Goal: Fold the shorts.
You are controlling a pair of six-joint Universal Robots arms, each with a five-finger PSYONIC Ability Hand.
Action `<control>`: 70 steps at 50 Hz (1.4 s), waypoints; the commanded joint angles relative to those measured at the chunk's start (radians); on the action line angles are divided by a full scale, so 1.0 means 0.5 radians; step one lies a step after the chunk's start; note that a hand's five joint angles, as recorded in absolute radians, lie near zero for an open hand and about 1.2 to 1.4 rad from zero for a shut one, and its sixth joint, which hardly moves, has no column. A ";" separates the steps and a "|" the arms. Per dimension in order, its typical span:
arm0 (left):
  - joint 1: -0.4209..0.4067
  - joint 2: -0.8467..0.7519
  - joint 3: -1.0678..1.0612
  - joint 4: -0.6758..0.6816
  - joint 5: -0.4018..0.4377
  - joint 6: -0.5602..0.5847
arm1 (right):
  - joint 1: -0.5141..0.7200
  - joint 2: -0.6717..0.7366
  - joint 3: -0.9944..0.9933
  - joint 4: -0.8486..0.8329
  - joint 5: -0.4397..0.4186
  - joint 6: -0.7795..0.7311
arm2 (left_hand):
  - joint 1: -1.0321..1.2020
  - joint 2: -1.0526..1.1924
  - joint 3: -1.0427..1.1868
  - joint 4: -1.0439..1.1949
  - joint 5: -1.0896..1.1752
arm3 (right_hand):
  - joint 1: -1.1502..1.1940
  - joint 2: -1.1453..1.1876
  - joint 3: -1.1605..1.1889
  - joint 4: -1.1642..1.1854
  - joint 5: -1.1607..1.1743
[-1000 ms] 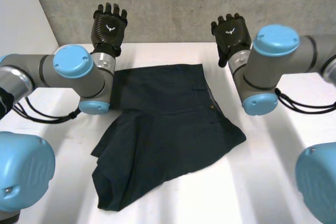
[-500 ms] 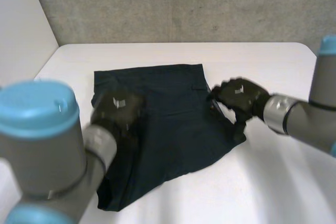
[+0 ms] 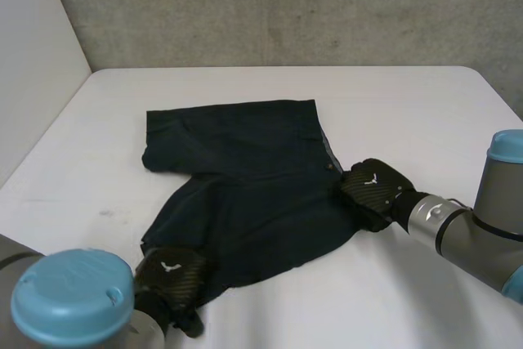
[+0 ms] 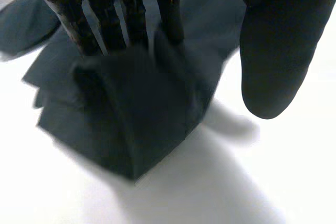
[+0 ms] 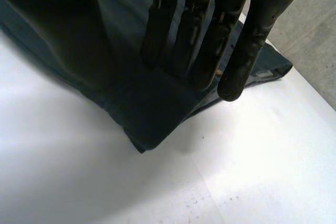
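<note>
Dark navy shorts [image 3: 245, 177] lie spread on the white table [image 3: 409, 104], waistband toward the right side and one leg reaching the near left. My left hand [image 3: 172, 274] rests on the near-left leg hem. In the left wrist view its straight fingers [image 4: 131, 19] press into bunched cloth [image 4: 136, 124], while the thumb [image 4: 273, 51] stands apart over bare table. My right hand [image 3: 372, 190] sits on the shorts' right corner. In the right wrist view its fingers [image 5: 205, 35] reach out straight, tips on that corner [image 5: 147, 114].
A grey concrete wall [image 3: 286, 6] runs behind the table, and a pale side wall [image 3: 33, 79] stands at the left. Bare white tabletop surrounds the shorts on all sides.
Both hands came down from the back of the table. The left went to the near-left leg hem, the right to the shorts' right corner. The shorts lie much as before.
</note>
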State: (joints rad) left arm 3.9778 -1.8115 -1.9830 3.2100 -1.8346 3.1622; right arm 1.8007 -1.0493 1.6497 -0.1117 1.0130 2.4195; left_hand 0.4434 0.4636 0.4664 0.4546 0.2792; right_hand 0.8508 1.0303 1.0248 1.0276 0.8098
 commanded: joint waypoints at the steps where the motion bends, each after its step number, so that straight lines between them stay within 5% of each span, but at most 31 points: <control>1: 0.205 0.000 -0.102 0.139 -0.061 0.097 | 0.000 0.049 -0.017 0.015 0.011 -0.001 | 0.116 0.075 0.070 0.093 0.095 | 1.091 0.732 0.743 0.737 0.824; 16: 0.224 0.015 -0.200 0.474 -0.080 0.336 | 0.019 0.043 0.029 0.018 0.020 0.027 | 0.215 0.175 0.169 0.193 0.194 | 1.091 0.732 0.743 0.737 0.824; 21: 0.251 -0.016 -0.200 0.587 -0.080 0.339 | 0.019 0.034 0.039 0.015 0.030 0.030 | 0.713 0.673 0.667 0.691 0.692 | 1.091 0.732 0.743 0.737 0.824; 27: 0.377 -0.022 -0.191 0.734 -0.068 0.452 | 0.022 0.028 0.029 0.024 0.115 0.051 | 1.905 1.864 1.859 1.882 1.884 | 1.091 0.732 0.743 0.737 0.824; 36: 0.432 0.064 -0.191 0.753 0.012 0.674 | 0.003 -0.052 0.026 0.183 0.128 0.091 | 1.906 1.865 1.860 1.883 1.885 | 1.091 0.732 0.743 0.737 0.824; 40: 0.463 0.196 -0.191 0.673 0.119 0.671 | 0.000 -0.168 0.020 0.330 0.100 0.128 | 1.906 1.865 1.860 1.883 1.885 | -0.165 -0.524 -0.513 -0.519 -0.432; 42: 0.487 0.269 -0.179 0.575 0.181 0.661 | 0.000 -0.187 0.017 0.352 0.100 0.174 | 1.906 1.865 1.860 1.883 1.885 | -0.415 -0.774 -0.763 -0.769 -0.682; 53: 0.481 0.561 -0.044 0.348 0.282 0.517 | -0.012 -0.193 0.048 0.300 0.115 0.677 | 1.906 1.865 1.860 1.883 1.885 | -0.545 -0.904 -0.893 -0.899 -0.812; 64: 0.484 0.601 0.060 0.250 0.285 0.330 | 0.040 -0.037 0.091 -0.056 0.149 0.815 | 1.906 1.865 1.860 1.883 1.885 | -0.311 -0.670 -0.659 -0.665 -0.578; 68: 0.484 0.622 0.070 0.241 0.285 0.256 | 0.068 0.031 0.020 -0.108 0.217 0.815 | 1.906 1.865 1.860 1.883 1.885 | 0.176 -0.183 -0.172 -0.178 -0.091; 70: 0.484 0.632 0.070 0.238 0.288 0.226 | 0.074 0.058 -0.023 -0.102 0.238 0.812 | 1.906 1.865 1.860 1.883 1.885 | 1.087 0.729 0.740 0.734 0.821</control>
State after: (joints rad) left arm 4.2200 -1.5073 -1.9526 3.3362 -1.6916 3.3194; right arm 1.8234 -1.0656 1.6868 -0.1420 1.0979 2.8318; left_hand 1.1283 1.1941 1.1876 1.1990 1.0055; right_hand 0.6890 0.8096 0.8074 0.7905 0.5982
